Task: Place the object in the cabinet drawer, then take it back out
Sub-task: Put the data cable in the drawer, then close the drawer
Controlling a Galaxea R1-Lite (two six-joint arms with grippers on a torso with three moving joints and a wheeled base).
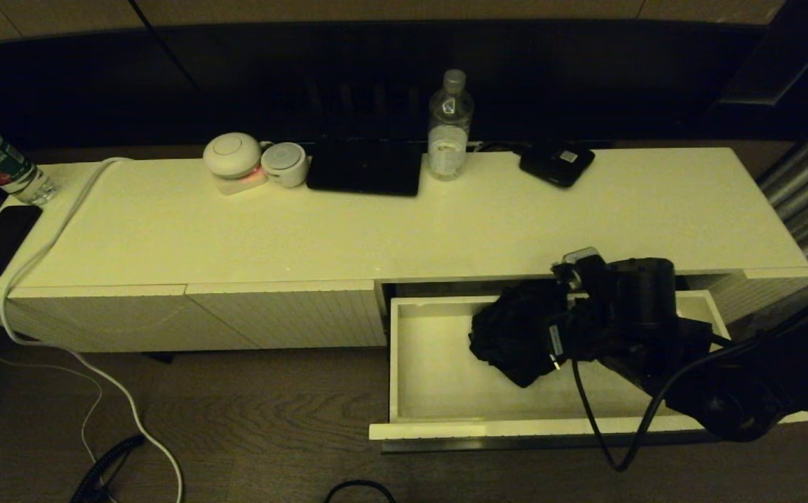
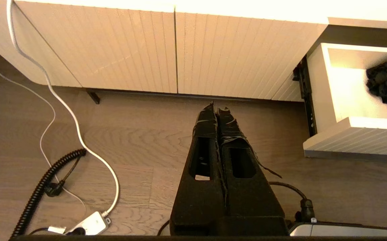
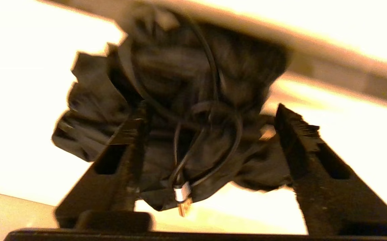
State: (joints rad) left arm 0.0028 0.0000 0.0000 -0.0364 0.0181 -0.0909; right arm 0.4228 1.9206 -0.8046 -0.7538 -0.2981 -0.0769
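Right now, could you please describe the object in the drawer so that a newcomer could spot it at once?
Find the long cream cabinet; its one pulled-out drawer sits at the right. Inside lies a crumpled black cloth bundle with a thin cable on it, beside the right gripper, the only item on the drawer's white floor.

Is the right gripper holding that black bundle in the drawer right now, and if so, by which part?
Nothing is held. The right gripper straddles the black bundle with its jaws spread open, and the bundle lies in the cabinet drawer.
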